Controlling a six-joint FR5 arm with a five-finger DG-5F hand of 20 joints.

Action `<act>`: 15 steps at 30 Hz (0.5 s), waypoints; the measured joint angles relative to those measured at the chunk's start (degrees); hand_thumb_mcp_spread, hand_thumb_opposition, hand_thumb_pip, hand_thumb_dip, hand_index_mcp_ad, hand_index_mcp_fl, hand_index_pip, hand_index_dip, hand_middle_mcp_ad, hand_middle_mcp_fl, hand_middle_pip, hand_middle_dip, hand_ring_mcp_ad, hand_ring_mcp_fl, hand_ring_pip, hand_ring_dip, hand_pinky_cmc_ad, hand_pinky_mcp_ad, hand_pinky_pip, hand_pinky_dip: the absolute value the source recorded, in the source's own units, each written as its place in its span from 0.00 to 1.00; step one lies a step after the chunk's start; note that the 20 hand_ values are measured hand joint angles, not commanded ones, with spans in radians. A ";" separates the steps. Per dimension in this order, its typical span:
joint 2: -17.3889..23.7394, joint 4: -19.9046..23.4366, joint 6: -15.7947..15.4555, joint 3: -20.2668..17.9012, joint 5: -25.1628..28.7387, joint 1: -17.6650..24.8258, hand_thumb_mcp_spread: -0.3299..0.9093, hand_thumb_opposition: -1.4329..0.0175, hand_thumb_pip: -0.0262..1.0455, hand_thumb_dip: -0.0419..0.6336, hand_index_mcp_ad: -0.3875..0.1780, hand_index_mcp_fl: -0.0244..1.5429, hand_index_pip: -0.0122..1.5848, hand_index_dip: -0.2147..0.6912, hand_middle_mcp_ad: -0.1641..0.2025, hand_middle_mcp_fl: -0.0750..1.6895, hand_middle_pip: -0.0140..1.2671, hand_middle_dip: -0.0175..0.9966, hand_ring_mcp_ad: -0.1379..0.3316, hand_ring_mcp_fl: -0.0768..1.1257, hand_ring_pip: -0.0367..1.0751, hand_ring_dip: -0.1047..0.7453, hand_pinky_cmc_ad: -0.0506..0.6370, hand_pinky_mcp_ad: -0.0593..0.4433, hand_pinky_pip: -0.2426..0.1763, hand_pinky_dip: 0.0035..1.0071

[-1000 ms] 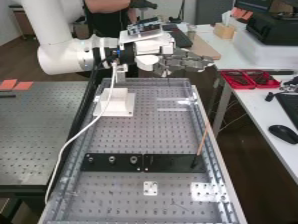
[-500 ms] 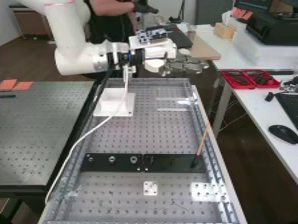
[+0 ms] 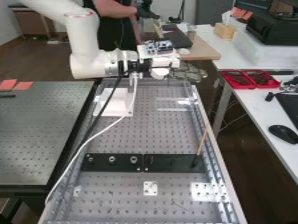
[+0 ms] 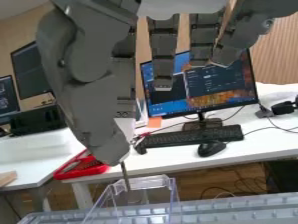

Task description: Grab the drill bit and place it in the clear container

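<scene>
The hand (image 4: pixel 100 100) pinches the drill bit (image 4: pixel 125 176), its long axis nearly upright, free end down. The container (image 4: pixel 151 183) stands lower, on the counter (image 3: pixel 159 135); the bit likely needs centring over its opening, then lowering. Exact alignment I cannot tell.

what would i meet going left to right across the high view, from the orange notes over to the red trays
orange notes → white block → clear container → red trays
</scene>
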 joint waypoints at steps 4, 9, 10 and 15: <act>-1.82 -0.29 0.58 0.90 0.90 0.77 0.77 0.34 0.49 0.50 0.47 0.39 0.82 0.56 0.72 0.20 0.12 0.22 0.70 0.11 0.12 0.15 0.50 0.45 0.37 0.18; -3.94 -0.73 1.07 1.82 2.13 1.27 0.77 0.34 0.49 0.50 0.47 0.39 0.82 0.56 0.72 0.20 0.12 0.22 0.70 0.11 0.12 0.15 0.50 0.45 0.37 0.18; -4.38 -0.82 1.22 1.98 2.41 1.34 0.77 0.34 0.49 0.50 0.47 0.39 0.82 0.56 0.72 0.20 0.12 0.22 0.70 0.11 0.12 0.15 0.50 0.45 0.37 0.18; -5.99 -1.05 1.92 2.58 3.49 1.67 0.77 0.34 0.49 0.50 0.47 0.39 0.82 0.56 0.72 0.20 0.12 0.22 0.70 0.11 0.12 0.15 0.50 0.45 0.37 0.18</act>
